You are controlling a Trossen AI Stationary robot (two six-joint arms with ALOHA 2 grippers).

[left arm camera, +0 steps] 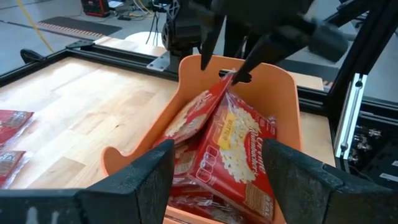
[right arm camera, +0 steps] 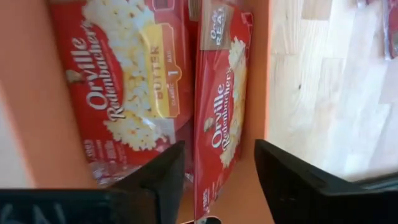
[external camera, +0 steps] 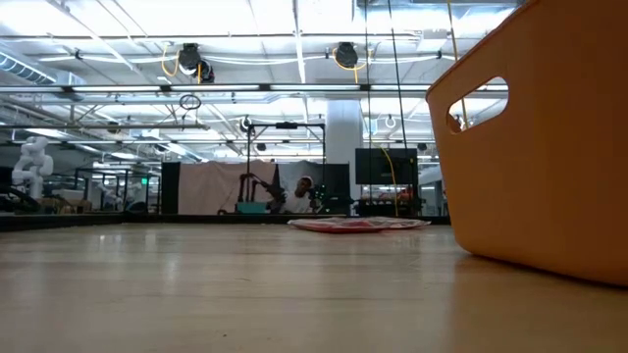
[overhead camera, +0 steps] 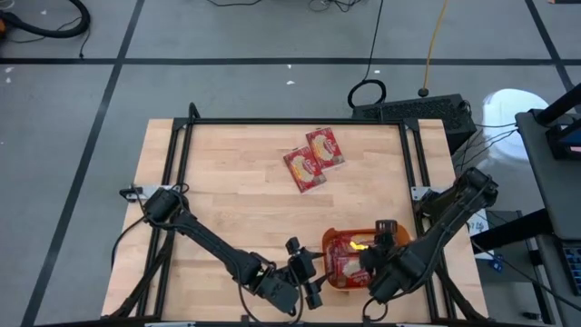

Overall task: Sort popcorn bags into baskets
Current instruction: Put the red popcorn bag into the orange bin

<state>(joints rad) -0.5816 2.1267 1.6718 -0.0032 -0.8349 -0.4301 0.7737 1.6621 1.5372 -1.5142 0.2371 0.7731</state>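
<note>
While the right gripper (overhead camera: pixel 381 247) hangs released over the orange basket (overhead camera: pixel 334 238), two popcorn bags (overhead camera: pixel 314 160) lie far-centre, lengthwise toward it, roughly equidistant from the open left gripper (overhead camera: pixel 305 272)

The wooden table (overhead camera: pixel 236 191) stands on a grey floor (overhead camera: pixel 73 100) marked with dark tape lines (overhead camera: pixel 109 91), a black metal frame (overhead camera: pixel 290 122) running round its top. Cables (overhead camera: pixel 368 91) trail across the floor past the far edge. Looking level across the room, long ceiling lights (external camera: pixel 196 20) glare overhead, a white column (external camera: pixel 343 137) rises mid-room, and a dark screen (external camera: pixel 383 165) sits beside it. A person (external camera: pixel 302 194) sits far back.
</note>
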